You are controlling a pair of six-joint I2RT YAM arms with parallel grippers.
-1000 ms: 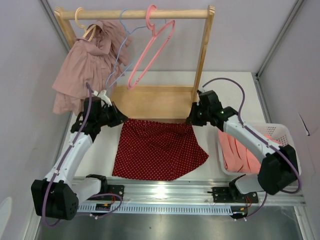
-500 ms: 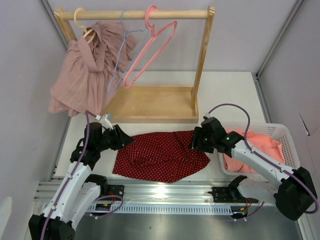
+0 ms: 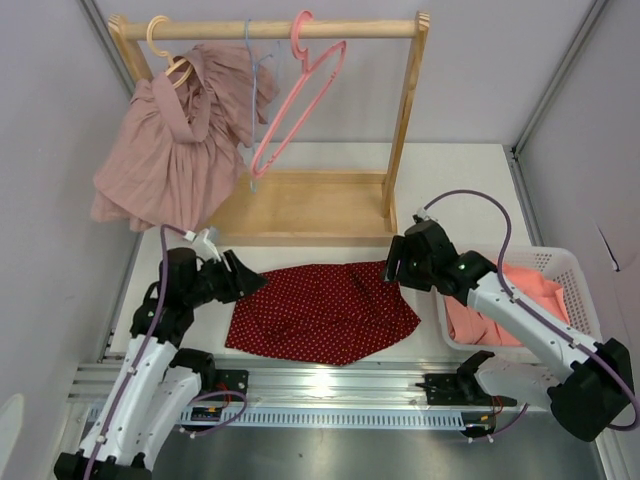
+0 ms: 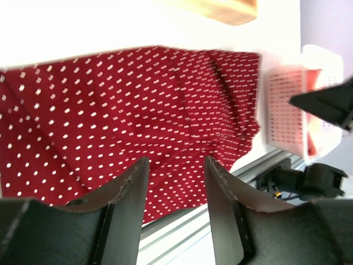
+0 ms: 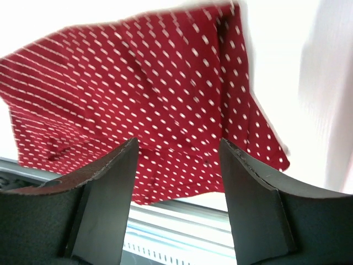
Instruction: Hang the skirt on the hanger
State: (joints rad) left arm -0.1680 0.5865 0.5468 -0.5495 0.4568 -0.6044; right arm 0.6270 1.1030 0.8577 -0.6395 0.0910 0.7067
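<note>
Skirt lies spread flat on the bench between the arms, just laid down. Left pincer hangs part open and right pincer a little wider, both empty by its far corners. Releasing looks like the step in hand: each has just let go of that far edge, which has yet to go on the pink hanger on the rail
</note>
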